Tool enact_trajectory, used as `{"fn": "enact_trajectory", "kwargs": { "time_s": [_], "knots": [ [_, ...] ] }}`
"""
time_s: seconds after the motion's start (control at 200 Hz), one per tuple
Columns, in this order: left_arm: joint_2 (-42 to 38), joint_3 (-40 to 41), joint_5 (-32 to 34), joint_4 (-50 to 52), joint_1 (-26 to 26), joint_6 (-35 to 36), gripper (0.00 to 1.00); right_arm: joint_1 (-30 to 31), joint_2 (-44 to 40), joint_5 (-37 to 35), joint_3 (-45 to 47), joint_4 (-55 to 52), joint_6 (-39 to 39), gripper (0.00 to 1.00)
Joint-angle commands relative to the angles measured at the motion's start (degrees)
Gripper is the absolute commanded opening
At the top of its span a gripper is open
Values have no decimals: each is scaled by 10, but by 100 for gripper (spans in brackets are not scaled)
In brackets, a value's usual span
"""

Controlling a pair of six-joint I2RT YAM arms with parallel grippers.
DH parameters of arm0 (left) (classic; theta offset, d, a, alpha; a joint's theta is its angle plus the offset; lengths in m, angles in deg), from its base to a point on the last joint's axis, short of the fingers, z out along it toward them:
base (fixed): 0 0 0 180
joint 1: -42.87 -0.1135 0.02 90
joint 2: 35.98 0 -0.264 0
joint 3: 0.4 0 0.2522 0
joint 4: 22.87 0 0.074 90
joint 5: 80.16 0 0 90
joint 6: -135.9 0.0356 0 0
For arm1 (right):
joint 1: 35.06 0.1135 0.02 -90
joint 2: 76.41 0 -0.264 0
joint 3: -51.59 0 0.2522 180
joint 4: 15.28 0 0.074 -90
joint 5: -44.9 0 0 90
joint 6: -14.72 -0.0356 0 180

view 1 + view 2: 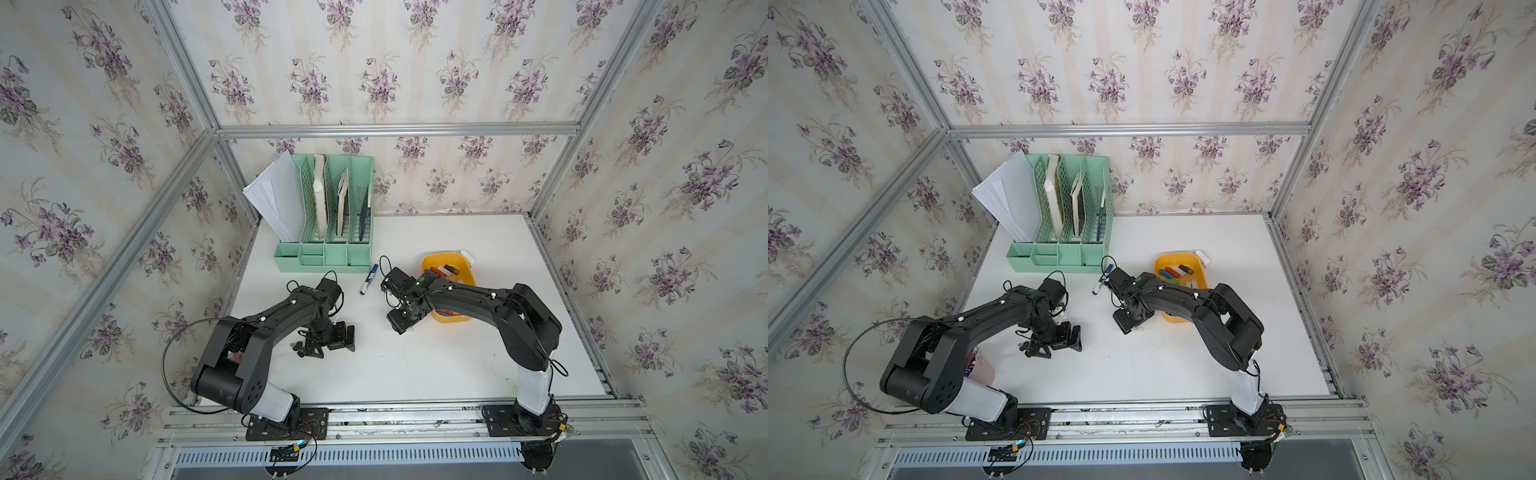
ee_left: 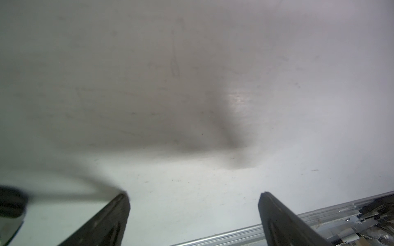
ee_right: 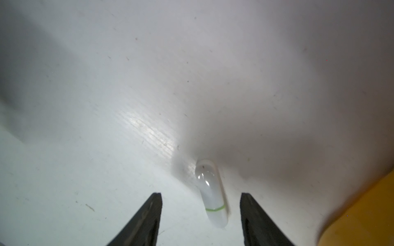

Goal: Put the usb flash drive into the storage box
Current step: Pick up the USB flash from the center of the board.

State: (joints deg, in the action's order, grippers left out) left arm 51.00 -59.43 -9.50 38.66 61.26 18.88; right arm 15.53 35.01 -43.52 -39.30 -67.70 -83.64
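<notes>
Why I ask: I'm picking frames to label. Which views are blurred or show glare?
Right wrist: a glare streak on the table, a highlight on the usb flash drive, and the corner of the storage box blurred. Left wrist: soft throughout, heavy shadow, one small bright spot. Both top views: sharp and evenly lit.

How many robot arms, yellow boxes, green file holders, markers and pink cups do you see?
Robot arms: 2, left and right
Yellow box: 1
Green file holder: 1
Marker: 1
Pink cup: 1, half hidden behind the left arm
Total: 6
</notes>
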Motion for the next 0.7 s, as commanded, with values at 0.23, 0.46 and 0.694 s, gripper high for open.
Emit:
{"fn": "enact_trajectory", "kwargs": {
  "time_s": [0.23, 0.46, 0.694],
  "knots": [
    [5, 3, -3, 4, 3, 0, 99, 0, 11, -27, 18, 7, 3, 56],
    [6, 2, -1, 5, 4, 0, 99, 0, 16, -16, 26, 12, 2, 44],
    [6, 2, 0, 5, 5, 0, 99, 0, 17, -13, 27, 8, -3, 34]
  ]
}}
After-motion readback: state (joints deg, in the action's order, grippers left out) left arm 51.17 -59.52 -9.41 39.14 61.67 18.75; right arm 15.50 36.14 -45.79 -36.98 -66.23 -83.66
